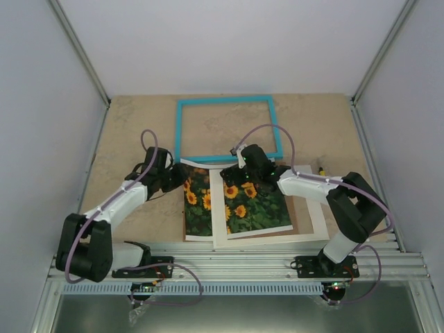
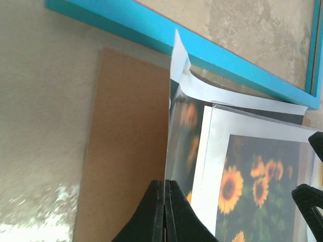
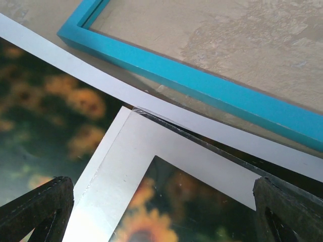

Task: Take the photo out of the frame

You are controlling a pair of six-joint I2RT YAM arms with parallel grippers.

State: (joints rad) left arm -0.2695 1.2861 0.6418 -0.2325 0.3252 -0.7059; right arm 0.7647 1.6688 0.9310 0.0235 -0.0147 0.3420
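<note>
Near the table's [image 1: 132, 132] far middle lies the frame [image 1: 225, 101], flat and open, bare tabletop inside its border. Just in front, clear of it, the photo [image 1: 198, 208] rests on the brown backing [image 2: 126, 151]. Its left part is exposed, and its right part lies under the white mat [image 1: 316, 225]. Left gripper [image 2: 164, 186]: fingers pressed together on the photo's left edge, whose far corner curls upward. Right gripper [image 3: 161, 201]: fingers spread wide above the mat's corner, gripping nothing.
</note>
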